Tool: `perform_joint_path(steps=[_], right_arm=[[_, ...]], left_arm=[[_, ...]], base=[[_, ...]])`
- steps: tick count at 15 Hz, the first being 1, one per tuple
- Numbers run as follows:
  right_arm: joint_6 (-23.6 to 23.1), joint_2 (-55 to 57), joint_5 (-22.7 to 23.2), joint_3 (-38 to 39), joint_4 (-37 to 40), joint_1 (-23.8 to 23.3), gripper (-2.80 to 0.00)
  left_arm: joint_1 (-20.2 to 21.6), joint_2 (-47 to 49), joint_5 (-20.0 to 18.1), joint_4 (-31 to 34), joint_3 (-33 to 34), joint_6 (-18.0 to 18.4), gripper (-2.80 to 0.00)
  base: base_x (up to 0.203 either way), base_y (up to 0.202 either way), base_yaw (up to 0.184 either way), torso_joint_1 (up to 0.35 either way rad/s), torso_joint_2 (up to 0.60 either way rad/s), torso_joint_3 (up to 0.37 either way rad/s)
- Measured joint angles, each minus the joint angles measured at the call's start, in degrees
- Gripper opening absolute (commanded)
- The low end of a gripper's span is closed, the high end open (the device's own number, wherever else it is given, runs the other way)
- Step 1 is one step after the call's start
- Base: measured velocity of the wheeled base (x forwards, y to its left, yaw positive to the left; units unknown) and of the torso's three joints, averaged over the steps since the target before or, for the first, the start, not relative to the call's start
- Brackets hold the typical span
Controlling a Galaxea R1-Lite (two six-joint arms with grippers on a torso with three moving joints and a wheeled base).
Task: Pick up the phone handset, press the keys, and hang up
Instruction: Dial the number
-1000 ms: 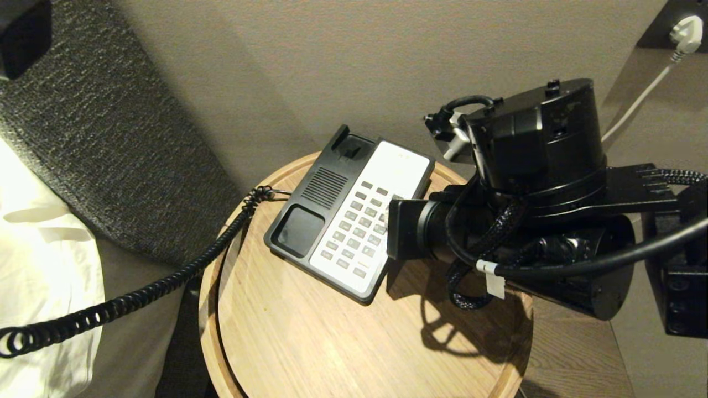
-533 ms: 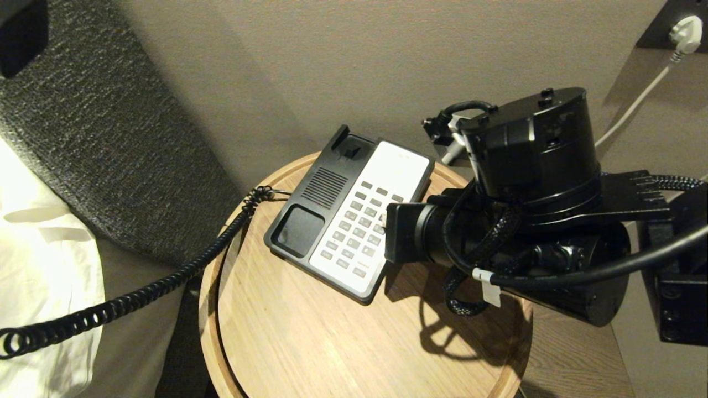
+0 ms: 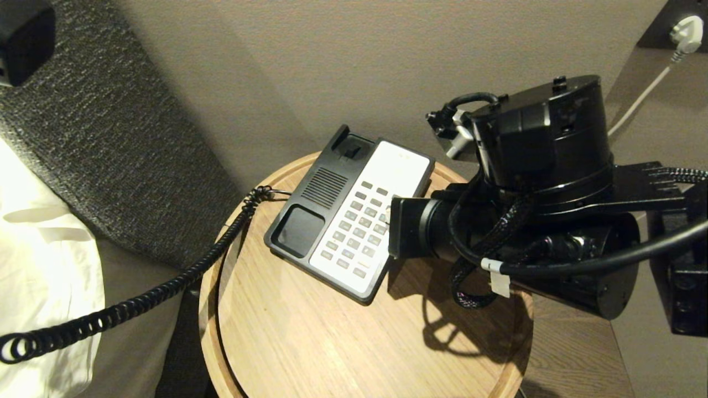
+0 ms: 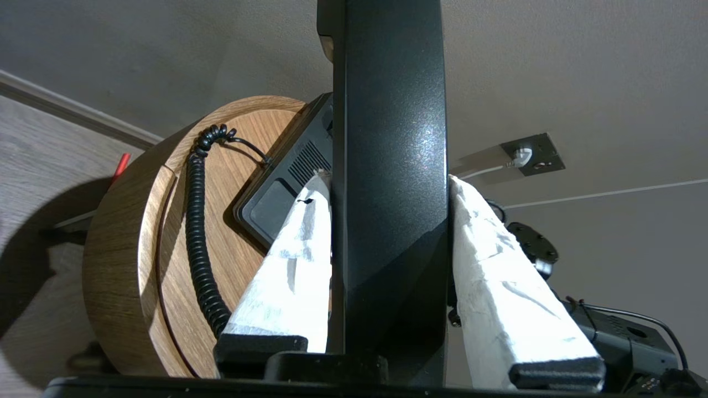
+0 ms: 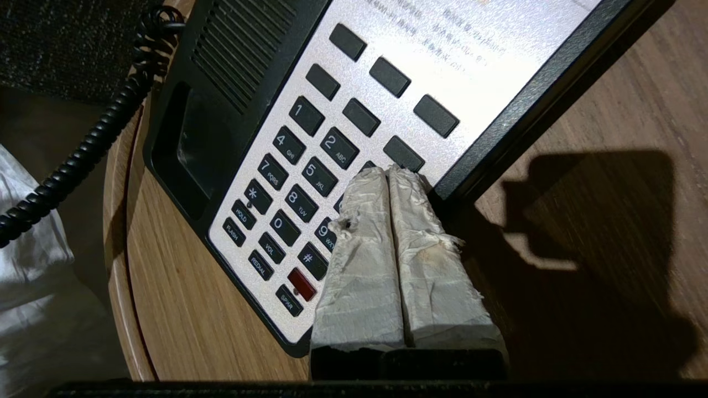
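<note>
On your far left, the black coiled cord (image 3: 133, 301) runs from the white bedding (image 3: 44, 265) up to the rim of the round light-wood side table (image 3: 310, 342). Your left gripper (image 4: 390, 190) is out of the head view; its wrist camera shows both tape-wrapped fingers (image 4: 293, 260) clamped on the long, glossy black plastic phone handset (image 4: 390, 138), which is held up off the table with its cradle below lying empty. Moving right, the black-and-white phone base (image 3: 348, 213) lies angled on the tabletop near the wall. At its right edge your right gripper (image 5: 389, 170) has its two wrapped fingers pressed together with nothing between them, tips resting on the keypad beside the 5 and 2 keys (image 5: 338, 148). Farthest right, a white plug (image 3: 686, 30) sits in a wall socket.
</note>
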Motion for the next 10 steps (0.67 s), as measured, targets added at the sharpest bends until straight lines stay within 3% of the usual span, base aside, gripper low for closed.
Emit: perform_joint_path(steps=[10], right_arm=[[0.0,-0.4,0.2,0.1,-0.5,0.2,-2.8]], left_arm=[[0.0,-0.1,0.0,0.0,0.4,0.0,-2.8]], base=[[0.0,0.0,0.0,0.0,0.0,0.0]])
